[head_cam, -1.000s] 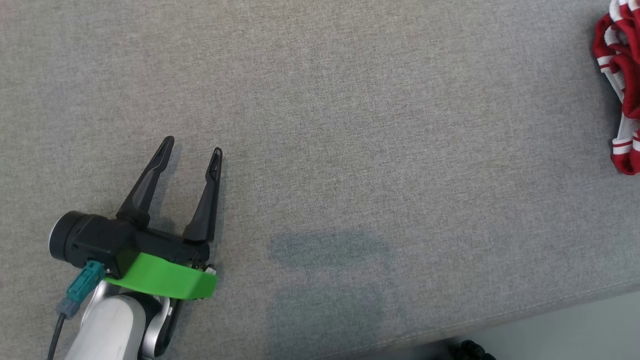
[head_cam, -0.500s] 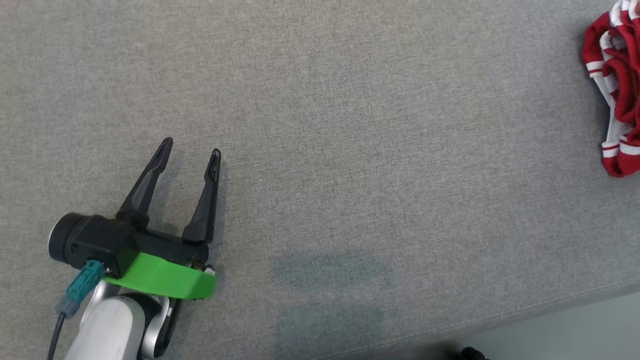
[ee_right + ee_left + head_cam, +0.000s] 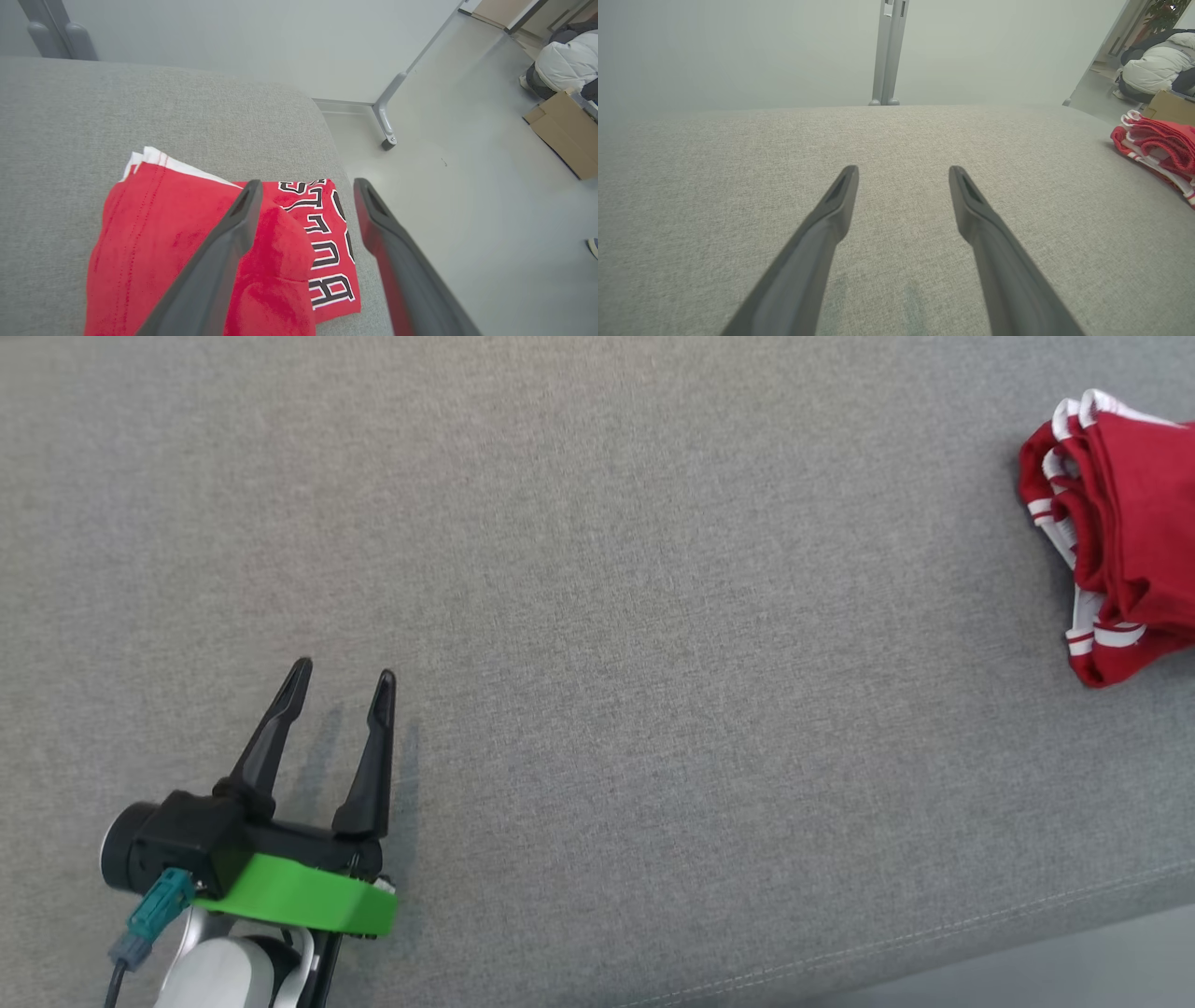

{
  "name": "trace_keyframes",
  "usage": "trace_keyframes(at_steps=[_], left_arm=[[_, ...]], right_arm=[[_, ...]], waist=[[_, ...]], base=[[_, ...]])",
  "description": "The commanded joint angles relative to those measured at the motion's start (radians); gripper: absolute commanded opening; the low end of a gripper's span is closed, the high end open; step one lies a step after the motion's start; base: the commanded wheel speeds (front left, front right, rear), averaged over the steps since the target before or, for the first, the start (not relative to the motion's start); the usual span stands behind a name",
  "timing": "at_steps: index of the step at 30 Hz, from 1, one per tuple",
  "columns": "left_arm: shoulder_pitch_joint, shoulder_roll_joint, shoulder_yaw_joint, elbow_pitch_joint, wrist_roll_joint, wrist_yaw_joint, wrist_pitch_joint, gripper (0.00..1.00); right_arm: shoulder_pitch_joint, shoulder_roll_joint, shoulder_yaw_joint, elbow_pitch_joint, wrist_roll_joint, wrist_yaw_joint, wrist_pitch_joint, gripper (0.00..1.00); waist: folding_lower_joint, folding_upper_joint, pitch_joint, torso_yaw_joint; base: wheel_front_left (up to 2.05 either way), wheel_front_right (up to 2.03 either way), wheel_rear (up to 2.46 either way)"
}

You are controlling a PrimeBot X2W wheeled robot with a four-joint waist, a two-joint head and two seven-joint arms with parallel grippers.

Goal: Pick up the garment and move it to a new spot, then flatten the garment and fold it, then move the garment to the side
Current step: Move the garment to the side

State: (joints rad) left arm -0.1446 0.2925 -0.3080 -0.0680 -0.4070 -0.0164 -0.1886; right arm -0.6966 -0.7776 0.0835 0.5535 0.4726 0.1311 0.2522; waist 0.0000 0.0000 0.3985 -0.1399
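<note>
At the right edge of the head view, the garment [image 3: 1125, 523] is seen folded in a red bundle near the end of the cushion [image 3: 597, 616]. Folding and moving aside are judged done, with little left. In the right wrist view it lies just under the right gripper [image 3: 303, 186], jaws spread, nothing clasped. The left gripper [image 3: 343, 672], lower left, is likewise spread, well apart.
</note>
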Motion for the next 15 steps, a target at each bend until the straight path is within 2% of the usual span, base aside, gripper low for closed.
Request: trace_keyframes(at_steps=[1,6,9,15], left_arm=[[0.022,-0.002,0.009,0.008,-0.008,0.008,-0.013,1.00],[0.066,-0.013,0.039,0.053,-0.039,0.029,-0.031,1.00],[0.094,-0.019,0.061,0.083,-0.057,0.038,-0.045,1.00],[0.140,-0.027,0.108,0.155,-0.066,0.043,-0.070,1.00]], right_arm=[[0.031,0.010,-0.003,-0.041,-0.009,-0.001,-0.044,1.00],[0.135,0.076,-0.034,-0.189,-0.039,-0.001,-0.192,1.00],[0.220,0.138,-0.063,-0.262,-0.069,-0.001,-0.270,1.00],[0.382,0.301,-0.111,-0.312,-0.158,-0.001,-0.434,1.00]], waist=[[0.0000,0.0000,-0.071,0.011],[0.0000,0.0000,-0.141,0.045],[0.0000,0.0000,-0.175,0.071],[0.0000,0.0000,-0.228,0.126]], base=[[0.00,0.00,0.00],[0.00,0.00,0.00],[0.00,0.00,0.00],[0.00,0.00,0.00]])
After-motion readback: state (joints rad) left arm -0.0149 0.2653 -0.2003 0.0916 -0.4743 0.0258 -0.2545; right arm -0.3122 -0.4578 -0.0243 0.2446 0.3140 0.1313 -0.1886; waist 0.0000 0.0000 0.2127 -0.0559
